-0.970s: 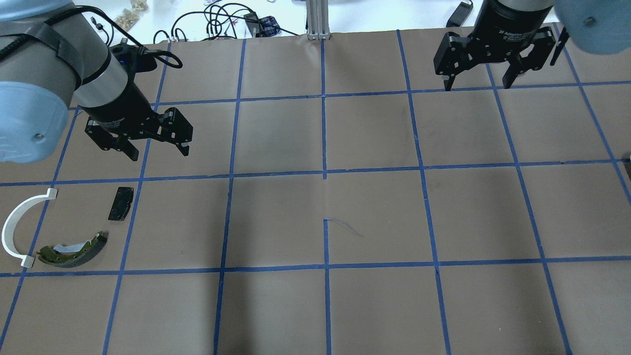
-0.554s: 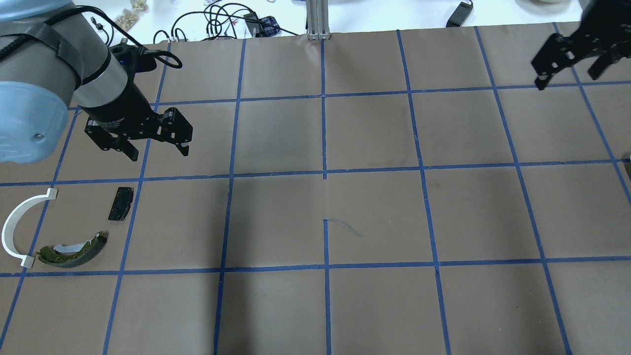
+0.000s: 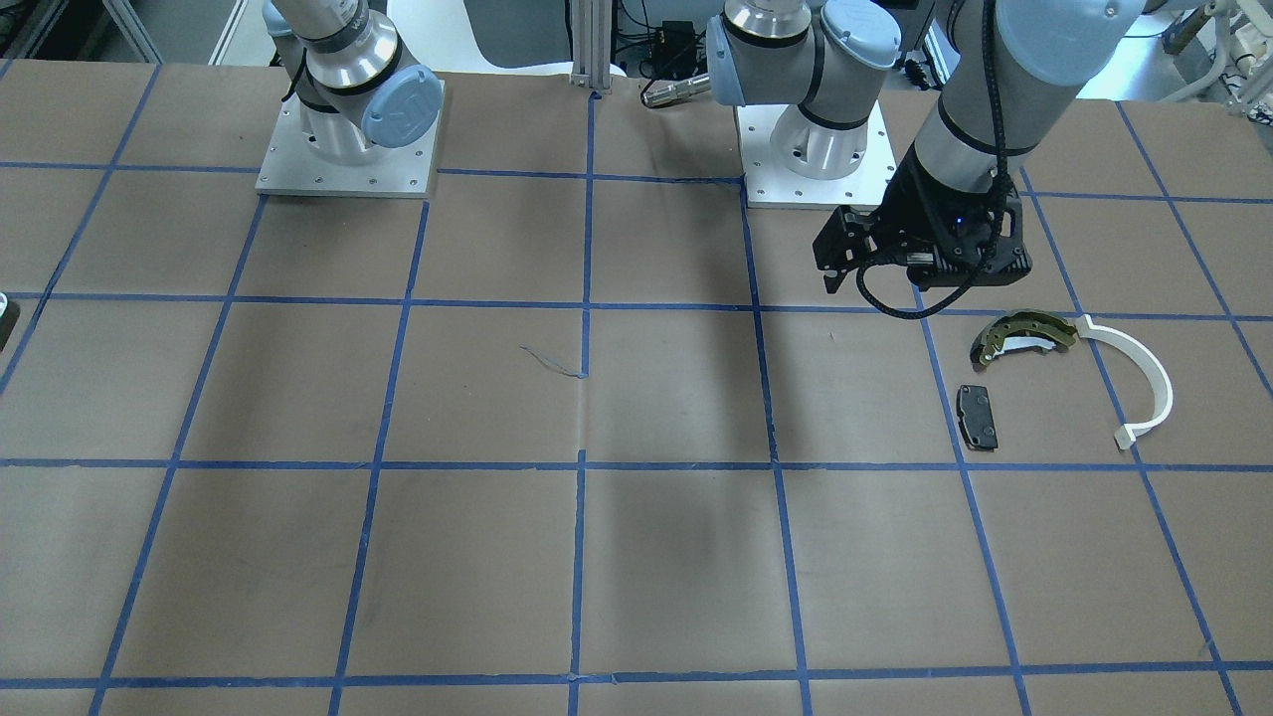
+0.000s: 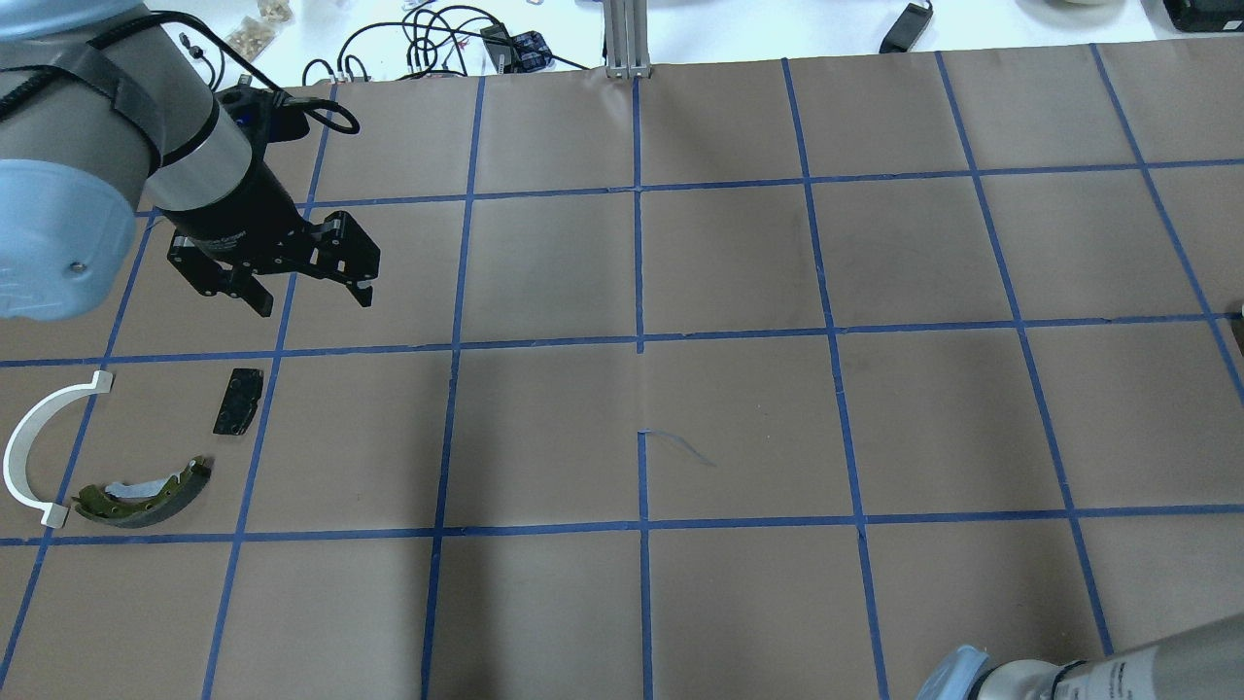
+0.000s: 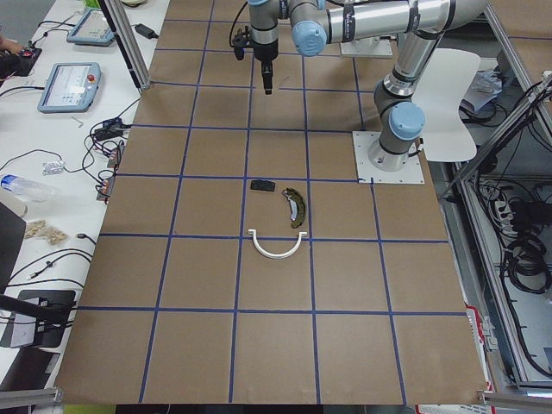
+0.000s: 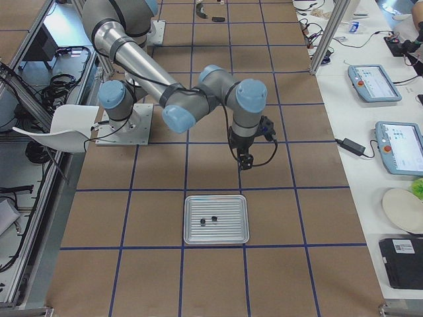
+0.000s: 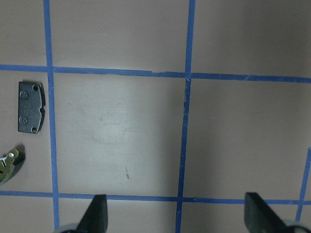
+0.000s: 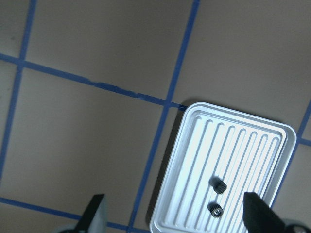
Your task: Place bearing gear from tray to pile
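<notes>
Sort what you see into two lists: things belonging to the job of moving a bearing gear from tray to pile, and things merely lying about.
Job: tray, bearing gears, right pincer, pile: brake shoe, white arc, black pad.

Lying about: cables, teach pendants, white chair, water bottle.

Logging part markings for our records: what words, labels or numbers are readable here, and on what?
None reads clearly.
Pale print on the wrist above the left gripper: too blurred.
Dark print on the right arm's grey tube: too small.
Two round stamps on the black pad: illegible.
Teach-pendant screens: too small.
</notes>
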Controlling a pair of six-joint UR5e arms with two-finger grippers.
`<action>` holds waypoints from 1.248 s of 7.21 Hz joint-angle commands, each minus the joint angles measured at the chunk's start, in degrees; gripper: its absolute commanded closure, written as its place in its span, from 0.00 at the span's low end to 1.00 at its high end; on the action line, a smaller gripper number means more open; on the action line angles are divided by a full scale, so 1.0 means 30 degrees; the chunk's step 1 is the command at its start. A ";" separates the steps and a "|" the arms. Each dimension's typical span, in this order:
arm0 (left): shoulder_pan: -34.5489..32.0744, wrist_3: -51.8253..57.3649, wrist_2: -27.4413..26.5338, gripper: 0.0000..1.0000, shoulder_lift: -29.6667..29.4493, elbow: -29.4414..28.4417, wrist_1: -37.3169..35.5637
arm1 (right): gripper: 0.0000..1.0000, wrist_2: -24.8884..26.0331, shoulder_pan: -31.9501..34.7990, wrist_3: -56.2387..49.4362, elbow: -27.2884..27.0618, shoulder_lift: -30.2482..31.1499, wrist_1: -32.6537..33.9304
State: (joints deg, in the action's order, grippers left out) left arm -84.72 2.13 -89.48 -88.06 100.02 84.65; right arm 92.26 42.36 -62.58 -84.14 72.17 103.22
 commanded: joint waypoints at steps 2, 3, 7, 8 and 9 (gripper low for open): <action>-0.0003 -0.0007 0.0002 0.00 -0.0030 0.0028 -0.0005 | 0.00 -0.0254 -0.3394 -0.0701 -0.0253 -0.4416 0.3290; -0.0003 -0.0007 0.0002 0.00 -0.0001 -0.0001 -0.0034 | 0.00 -0.0225 -0.3396 -0.0817 -0.0312 -0.5328 0.4343; -0.0003 -0.0007 0.0031 0.00 -0.0030 -0.0001 -0.0034 | 0.05 0.0009 -0.3396 -0.0085 -0.3032 -0.5513 0.8847; -0.0003 -0.0036 0.0002 0.00 0.0028 0.0028 -0.0005 | 0.15 0.0010 -0.3396 -0.0173 -0.2979 -0.5513 0.8837; -0.0003 -0.0036 0.0031 0.00 -0.0001 -0.0001 -0.0005 | 0.27 0.0068 -0.3396 -0.0174 -0.3124 -0.5513 0.8778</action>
State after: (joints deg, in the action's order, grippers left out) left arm -84.73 2.05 -89.43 -88.05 100.06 84.62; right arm 92.32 32.17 -63.02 -92.90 55.62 128.82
